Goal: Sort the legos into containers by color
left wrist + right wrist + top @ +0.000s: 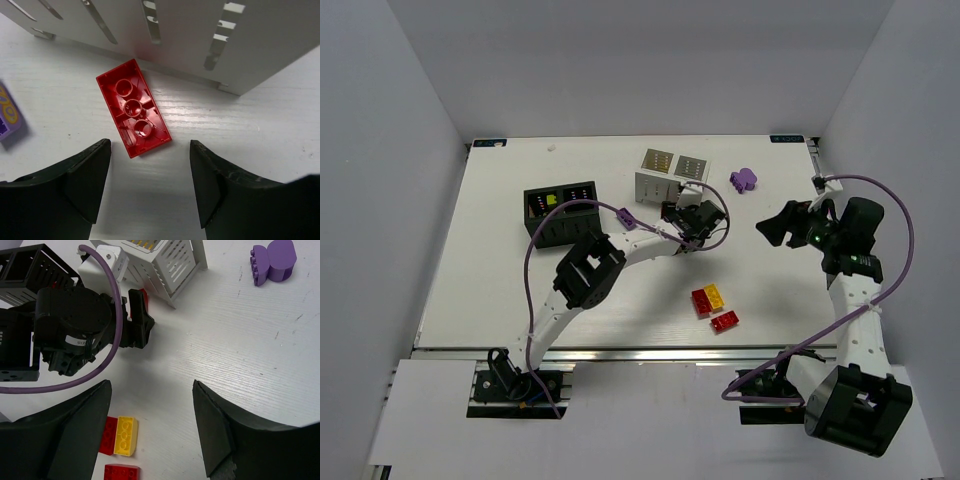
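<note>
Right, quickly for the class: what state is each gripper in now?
Left gripper: open, empty; a red brick lies loose just ahead.
Right gripper: open, empty.

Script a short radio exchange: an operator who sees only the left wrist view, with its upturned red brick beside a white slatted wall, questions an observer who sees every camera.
Operator: What does that white box hold?
Observer: Yellow bricks sit in one cell of the white box.
Operator: Are other bricks loose on the table?
Observer: Yes, a three-brick cluster, two red and one yellow, lies nearer the arm bases.
</note>
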Controlling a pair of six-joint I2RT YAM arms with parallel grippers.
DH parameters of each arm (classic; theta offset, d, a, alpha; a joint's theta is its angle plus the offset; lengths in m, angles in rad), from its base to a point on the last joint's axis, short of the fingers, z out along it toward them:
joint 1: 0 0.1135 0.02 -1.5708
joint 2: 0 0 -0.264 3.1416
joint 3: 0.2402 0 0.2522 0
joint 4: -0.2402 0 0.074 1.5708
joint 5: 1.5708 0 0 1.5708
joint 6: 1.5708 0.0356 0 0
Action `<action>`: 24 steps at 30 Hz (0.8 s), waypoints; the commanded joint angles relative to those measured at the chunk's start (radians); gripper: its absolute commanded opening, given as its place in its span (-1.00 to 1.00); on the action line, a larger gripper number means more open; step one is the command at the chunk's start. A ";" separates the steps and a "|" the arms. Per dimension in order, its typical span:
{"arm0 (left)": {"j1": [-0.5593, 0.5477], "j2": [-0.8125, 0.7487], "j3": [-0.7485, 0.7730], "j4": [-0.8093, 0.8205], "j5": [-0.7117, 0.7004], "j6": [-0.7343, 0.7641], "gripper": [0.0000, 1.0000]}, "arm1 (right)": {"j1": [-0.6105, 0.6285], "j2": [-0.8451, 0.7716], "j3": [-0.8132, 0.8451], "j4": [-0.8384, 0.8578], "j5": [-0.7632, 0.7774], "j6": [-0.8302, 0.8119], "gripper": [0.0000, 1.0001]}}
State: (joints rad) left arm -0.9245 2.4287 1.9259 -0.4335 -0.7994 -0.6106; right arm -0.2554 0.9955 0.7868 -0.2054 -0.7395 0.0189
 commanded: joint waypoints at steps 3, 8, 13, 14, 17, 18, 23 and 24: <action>0.016 -0.014 0.008 0.004 -0.041 -0.014 0.50 | -0.016 -0.018 -0.012 0.047 -0.049 0.013 0.42; 0.026 0.023 0.054 0.004 -0.040 -0.017 0.47 | -0.027 -0.017 -0.014 0.046 -0.064 0.016 0.42; 0.045 0.036 0.076 -0.004 -0.035 -0.031 0.37 | -0.039 -0.015 -0.015 0.047 -0.077 0.018 0.42; 0.046 0.035 0.074 -0.005 -0.032 -0.034 0.30 | -0.041 -0.014 -0.015 0.047 -0.078 0.019 0.42; 0.055 0.033 0.064 -0.007 -0.021 -0.041 0.07 | -0.044 -0.014 -0.015 0.047 -0.084 0.021 0.42; 0.055 0.032 0.062 -0.008 -0.020 -0.043 -0.01 | -0.045 -0.014 -0.017 0.047 -0.086 0.019 0.42; 0.055 -0.040 -0.022 0.012 0.025 -0.055 -0.65 | -0.054 -0.014 -0.018 0.049 -0.100 0.021 0.41; 0.055 -0.068 -0.092 0.030 0.032 -0.054 -0.82 | -0.056 -0.012 -0.020 0.047 -0.106 0.019 0.42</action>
State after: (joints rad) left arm -0.8764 2.4493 1.9347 -0.4030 -0.8165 -0.6537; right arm -0.3031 0.9947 0.7792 -0.1967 -0.8127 0.0277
